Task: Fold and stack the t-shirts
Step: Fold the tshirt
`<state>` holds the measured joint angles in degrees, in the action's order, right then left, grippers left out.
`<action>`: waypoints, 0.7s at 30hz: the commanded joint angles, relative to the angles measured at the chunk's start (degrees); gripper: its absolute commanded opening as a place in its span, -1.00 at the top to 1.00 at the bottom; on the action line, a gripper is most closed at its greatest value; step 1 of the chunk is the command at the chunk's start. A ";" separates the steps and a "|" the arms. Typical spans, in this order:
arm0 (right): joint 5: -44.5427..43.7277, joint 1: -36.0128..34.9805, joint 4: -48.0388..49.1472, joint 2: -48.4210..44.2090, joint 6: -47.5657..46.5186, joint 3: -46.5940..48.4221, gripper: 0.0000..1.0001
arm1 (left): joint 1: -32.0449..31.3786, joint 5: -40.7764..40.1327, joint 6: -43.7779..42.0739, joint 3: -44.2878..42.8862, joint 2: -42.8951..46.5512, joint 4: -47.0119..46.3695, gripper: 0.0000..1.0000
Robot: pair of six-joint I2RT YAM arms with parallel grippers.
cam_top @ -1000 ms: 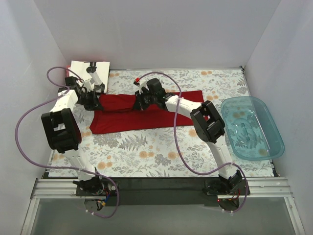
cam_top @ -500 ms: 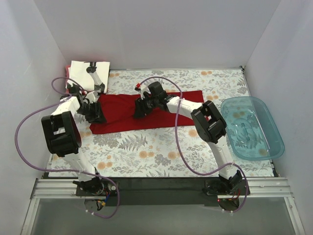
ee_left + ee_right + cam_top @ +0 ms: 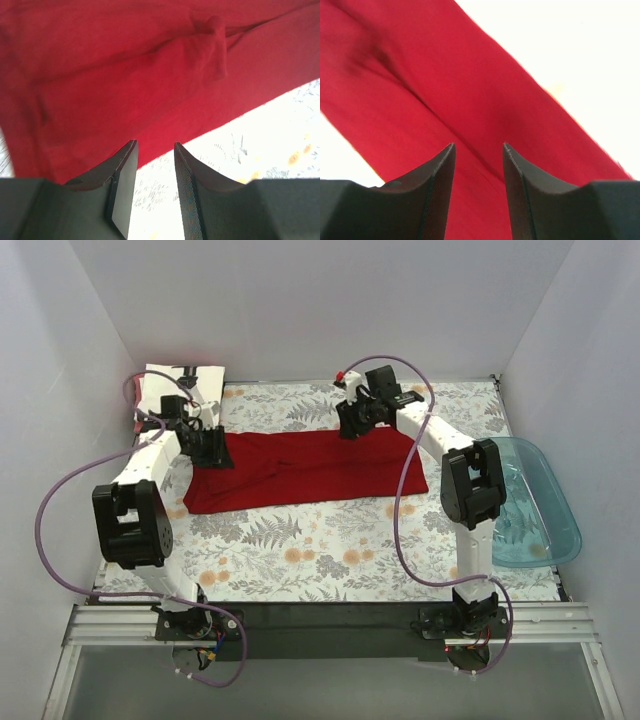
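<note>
The dark red t-shirt (image 3: 310,470) lies in a long folded band across the middle of the floral table cloth (image 3: 300,550). My left gripper (image 3: 216,448) hovers over its left end, open, with nothing between the fingers. In the left wrist view the left gripper (image 3: 154,145) points at the red t-shirt (image 3: 125,65) near its front edge. My right gripper (image 3: 352,423) hangs above the shirt's far edge, open and empty. The right wrist view shows the right gripper (image 3: 478,145) over smooth red t-shirt cloth (image 3: 445,75). A white t-shirt with black print (image 3: 178,385) lies folded at the back left.
A translucent teal tub (image 3: 535,515) stands at the right edge, partly behind the right arm's upper link (image 3: 470,485). White walls close in the table on three sides. Purple cables loop off both arms.
Both grippers have opened and let go of the red shirt. The right arm swung toward the back right and the left gripper shifted along the shirt's left end. The shirt now lies flatter.
</note>
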<state>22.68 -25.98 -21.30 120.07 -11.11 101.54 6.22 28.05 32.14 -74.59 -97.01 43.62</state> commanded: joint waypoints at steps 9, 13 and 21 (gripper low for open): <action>-13.80 4.62 -14.99 5.43 -11.29 -0.02 0.07 | -9.38 -15.13 6.00 -0.74 -8.97 -5.65 0.36; -15.47 4.53 -16.84 6.93 -13.75 -1.95 0.07 | -9.47 -16.10 6.71 0.67 -10.48 -6.35 0.38; -15.91 4.53 -18.33 0.27 -15.08 -16.26 0.07 | -9.56 -17.07 5.13 4.62 -9.96 -5.65 0.38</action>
<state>8.51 -21.41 -32.12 121.99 -24.36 91.79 -3.44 13.04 38.37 -72.38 -108.47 37.01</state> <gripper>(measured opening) 0.467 0.307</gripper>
